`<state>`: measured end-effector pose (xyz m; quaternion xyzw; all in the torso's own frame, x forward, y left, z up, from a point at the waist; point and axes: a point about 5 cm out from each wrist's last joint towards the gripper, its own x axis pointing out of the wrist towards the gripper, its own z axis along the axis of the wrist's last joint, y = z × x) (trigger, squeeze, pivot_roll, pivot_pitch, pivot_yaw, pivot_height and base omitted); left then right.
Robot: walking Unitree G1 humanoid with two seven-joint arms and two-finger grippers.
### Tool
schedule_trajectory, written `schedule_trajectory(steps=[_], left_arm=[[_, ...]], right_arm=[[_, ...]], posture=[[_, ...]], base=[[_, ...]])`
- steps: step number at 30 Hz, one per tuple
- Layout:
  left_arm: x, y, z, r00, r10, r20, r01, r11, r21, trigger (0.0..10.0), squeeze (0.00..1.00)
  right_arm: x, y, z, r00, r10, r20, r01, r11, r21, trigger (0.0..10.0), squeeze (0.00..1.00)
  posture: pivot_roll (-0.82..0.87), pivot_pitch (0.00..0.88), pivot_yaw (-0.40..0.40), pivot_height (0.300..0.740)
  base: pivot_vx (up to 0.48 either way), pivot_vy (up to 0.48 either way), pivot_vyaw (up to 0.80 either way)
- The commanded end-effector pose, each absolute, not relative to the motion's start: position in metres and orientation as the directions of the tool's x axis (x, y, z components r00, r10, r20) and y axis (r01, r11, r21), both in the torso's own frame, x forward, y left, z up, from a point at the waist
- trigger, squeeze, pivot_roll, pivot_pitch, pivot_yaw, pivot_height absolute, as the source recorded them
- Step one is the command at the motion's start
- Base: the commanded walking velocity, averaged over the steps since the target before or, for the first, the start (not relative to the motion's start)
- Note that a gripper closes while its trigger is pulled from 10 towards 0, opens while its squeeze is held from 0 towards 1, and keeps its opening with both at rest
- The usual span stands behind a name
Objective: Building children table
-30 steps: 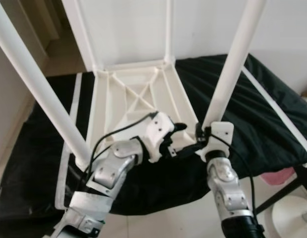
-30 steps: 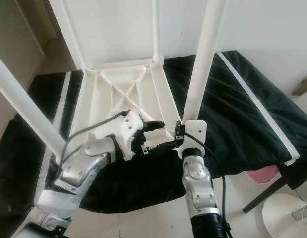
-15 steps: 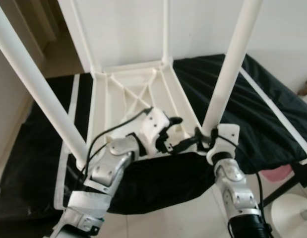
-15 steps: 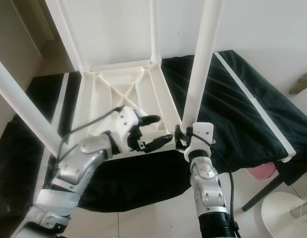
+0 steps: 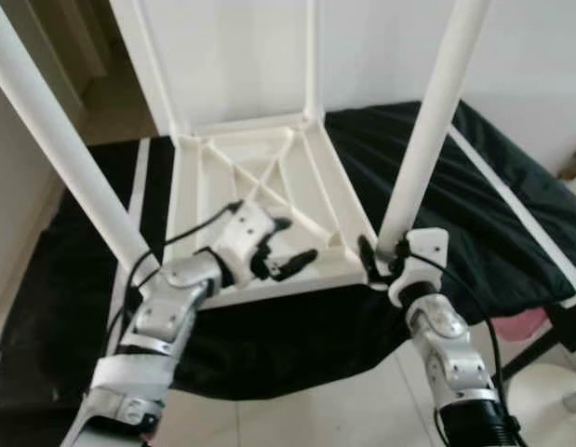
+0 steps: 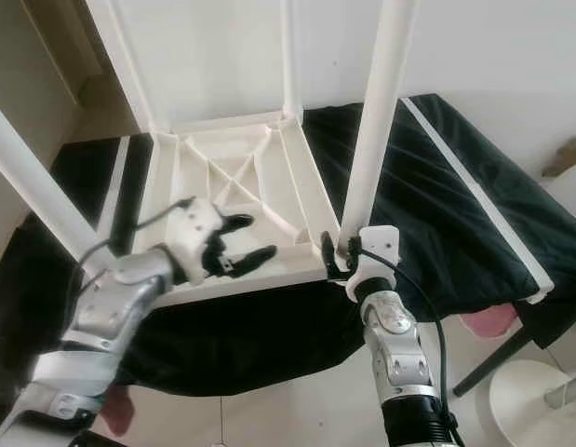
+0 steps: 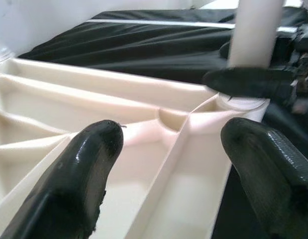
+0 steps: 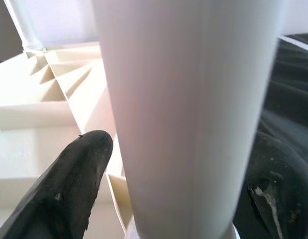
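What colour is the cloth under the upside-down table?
Black, with a white stripe near its edge; the cloth shows best in the left eye view.

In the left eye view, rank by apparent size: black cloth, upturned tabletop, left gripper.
1. Black cloth
2. Upturned tabletop
3. Left gripper

The cloth extends farthest; the tabletop hides part of it.

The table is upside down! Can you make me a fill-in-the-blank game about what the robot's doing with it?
1. The upside-down table lies on a ____ cloth.
2. The right end effector has its fingers around a white table ____, near its base.
3. The left end effector is ____, holding nothing, above the table's ribbed underside.
4. The number of legs standing up from the table is ____.

Missing words: black; leg; open; four
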<state>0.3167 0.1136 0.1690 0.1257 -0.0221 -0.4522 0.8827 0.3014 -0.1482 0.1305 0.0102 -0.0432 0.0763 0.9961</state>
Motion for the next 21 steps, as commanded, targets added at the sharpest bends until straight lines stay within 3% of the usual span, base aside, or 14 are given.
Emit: schedule_trajectory(steps=[1,7,12,19,21], left_arm=[[0.317,0.129,0.157,0.65,-0.751,-0.119,0.752,0.613,0.242,10.0,0.0],[0.301,0.149,0.136,0.603,-0.76,-0.24,0.797,0.561,0.224,10.0,0.0],[0.278,0.153,0.115,0.492,-0.796,-0.354,0.87,0.466,0.16,10.0,0.0],[0.273,0.154,0.107,0.486,-0.786,-0.382,0.871,0.472,0.138,10.0,0.0],[0.276,0.157,0.103,0.532,-0.747,-0.398,0.846,0.495,0.2,10.0,0.0]], right_arm=[[0.304,-0.147,0.136,0.98,0.165,0.112,-0.168,0.986,0.017,10.0,0.0],[0.307,-0.147,0.137,0.973,0.205,0.104,-0.206,0.979,-0.003,10.0,0.0],[0.315,-0.143,0.139,0.957,0.272,0.097,-0.272,0.962,-0.011,10.0,0.0],[0.327,-0.14,0.148,0.943,0.314,0.11,-0.312,0.949,-0.038,10.0,0.0],[0.334,-0.137,0.154,0.932,0.342,0.117,-0.338,0.94,-0.049,10.0,0.0]], posture=[[0.01,0.0,0.047,0.74],[0.01,0.0,0.047,0.74],[0.02,0.0,0.045,0.74],[0.04,0.0,0.037,0.74],[0.05,0.0,0.03,0.74]], base=[[0.0,0.0,0.0],[0.0,0.0,0.0],[0.0,0.0,0.0],[0.0,0.0,0.0],[0.0,0.0,0.0]])
